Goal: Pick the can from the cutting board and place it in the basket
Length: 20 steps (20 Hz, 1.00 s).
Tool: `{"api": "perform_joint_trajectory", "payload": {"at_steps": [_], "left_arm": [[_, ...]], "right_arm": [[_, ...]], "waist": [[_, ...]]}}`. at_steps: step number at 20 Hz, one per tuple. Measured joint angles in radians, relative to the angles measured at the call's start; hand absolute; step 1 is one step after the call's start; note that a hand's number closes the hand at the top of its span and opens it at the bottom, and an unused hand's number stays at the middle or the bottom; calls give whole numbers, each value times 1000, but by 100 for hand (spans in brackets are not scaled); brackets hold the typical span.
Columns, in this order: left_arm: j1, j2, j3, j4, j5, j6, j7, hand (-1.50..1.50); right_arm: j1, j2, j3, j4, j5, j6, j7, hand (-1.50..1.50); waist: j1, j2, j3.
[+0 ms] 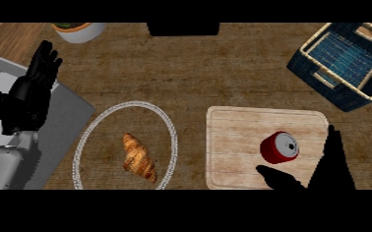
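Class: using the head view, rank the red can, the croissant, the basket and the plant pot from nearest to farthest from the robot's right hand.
From the right hand:
1. Red can, on the cutting board between thumb and fingers.
2. Basket, far right corner.
3. Croissant, on the plate to the left.
4. Plant pot, far left corner.

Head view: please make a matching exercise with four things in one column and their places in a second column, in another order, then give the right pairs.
Things:
1. can
2. croissant
3. basket
4. left robot hand

Places:
A. far right corner of the counter
B. on the cutting board
C. at the view's left edge, open, fingers up
D. on the round plate

Pairs: 1-B, 2-D, 3-A, 4-C
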Motion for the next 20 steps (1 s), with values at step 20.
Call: {"api": "perform_joint_trajectory", "payload": {"at_steps": [20], "left_arm": [[-4, -32, 26, -12, -37, -25, 37, 0]], "right_arm": [[-38, 0, -31, 173, -19, -72, -2, -150]], "waist": [[1, 1, -1]]}}
